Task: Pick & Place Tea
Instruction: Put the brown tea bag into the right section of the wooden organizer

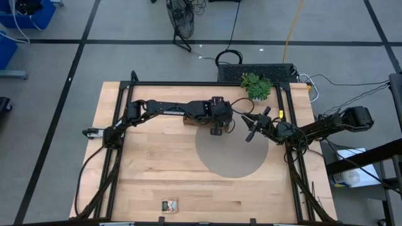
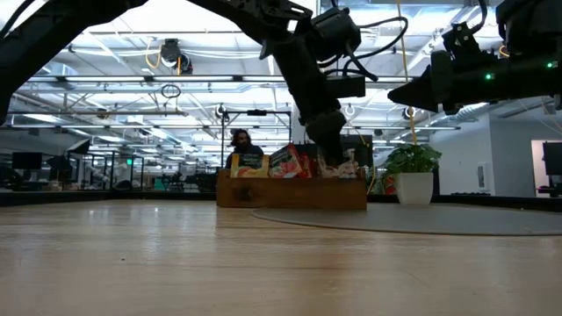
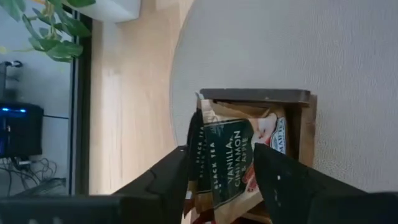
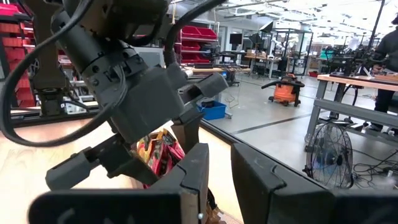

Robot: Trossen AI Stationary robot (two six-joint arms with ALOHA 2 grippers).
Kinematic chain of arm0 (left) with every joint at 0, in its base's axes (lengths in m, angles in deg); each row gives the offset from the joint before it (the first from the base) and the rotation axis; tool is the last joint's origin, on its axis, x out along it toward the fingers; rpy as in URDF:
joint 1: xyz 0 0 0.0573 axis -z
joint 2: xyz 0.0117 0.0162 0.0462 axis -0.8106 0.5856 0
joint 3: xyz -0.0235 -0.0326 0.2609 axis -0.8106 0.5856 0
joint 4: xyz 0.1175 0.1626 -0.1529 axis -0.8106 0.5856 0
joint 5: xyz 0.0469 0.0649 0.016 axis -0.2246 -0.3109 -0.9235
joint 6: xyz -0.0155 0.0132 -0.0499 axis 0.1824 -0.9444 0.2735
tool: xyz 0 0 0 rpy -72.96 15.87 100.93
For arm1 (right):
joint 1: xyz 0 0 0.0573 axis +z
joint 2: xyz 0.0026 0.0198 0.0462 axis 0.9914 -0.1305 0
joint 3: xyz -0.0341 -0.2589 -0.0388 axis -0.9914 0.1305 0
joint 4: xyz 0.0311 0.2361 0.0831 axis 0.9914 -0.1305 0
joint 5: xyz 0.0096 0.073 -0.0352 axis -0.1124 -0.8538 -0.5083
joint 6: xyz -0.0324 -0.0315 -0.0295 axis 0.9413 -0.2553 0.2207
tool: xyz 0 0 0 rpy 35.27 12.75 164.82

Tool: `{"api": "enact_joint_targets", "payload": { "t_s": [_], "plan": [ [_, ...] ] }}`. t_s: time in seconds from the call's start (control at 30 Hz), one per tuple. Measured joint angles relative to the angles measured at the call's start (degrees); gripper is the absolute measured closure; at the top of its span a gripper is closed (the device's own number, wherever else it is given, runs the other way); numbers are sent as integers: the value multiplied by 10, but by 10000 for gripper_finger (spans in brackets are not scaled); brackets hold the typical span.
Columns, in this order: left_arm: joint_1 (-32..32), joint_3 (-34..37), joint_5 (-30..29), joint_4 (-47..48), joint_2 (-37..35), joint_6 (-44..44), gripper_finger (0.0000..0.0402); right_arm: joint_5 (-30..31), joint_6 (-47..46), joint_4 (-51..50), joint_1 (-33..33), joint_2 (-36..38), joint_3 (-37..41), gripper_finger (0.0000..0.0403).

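Observation:
The long brown wooden tray point(image 1: 188, 119) sits at the far left rim of a grey round mat point(image 1: 232, 157). Tea sachets point(image 2: 285, 162), red and others, stand upright in it. My left gripper point(image 1: 217, 130) is down at the tray's right end, open. In the left wrist view its fingers point(image 3: 168, 180) flank a dark green sachet point(image 3: 230, 155) in the end compartment point(image 3: 261, 95). My right gripper point(image 1: 250, 133) hovers above the mat just right of the tray, holding nothing, with a narrow gap between its fingers point(image 4: 193, 180). One sachet point(image 1: 169, 204) lies flat near the table's near edge. My left gripper reaches down from above into the tray's end compartment, one finger at each side edge of the dark green sachet point(image 3: 214, 186). The sachet stands tilted in the compartment. I cannot tell whether the fingers touch it.
A small green potted plant point(image 1: 256, 86) stands at the table's far edge, right of the tray. Bare wood spreads across the near and left parts of the table point(image 1: 144, 176). Black frame rails run along the left and right edges. A person shows in the room behind the tray point(image 2: 241, 145).

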Motion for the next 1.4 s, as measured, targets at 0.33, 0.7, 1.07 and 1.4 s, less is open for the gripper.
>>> {"api": "enact_joint_targets", "payload": {
  "t_s": [0.33,0.7,1.07,1.4],
  "plan": [
    [16,0,-153,-4,-14,-88,187,1,0,-5,0,0,0,344],
    [2,1,20,139,-167,65,188,1,0,-13,-1,0,0,344],
    [43,336,346,179,-363,311,201,0,-17,-21,-1,0,0,344],
    [267,645,433,-121,-420,703,219,-2,-28,-6,-1,0,0,344]
  ]
}}
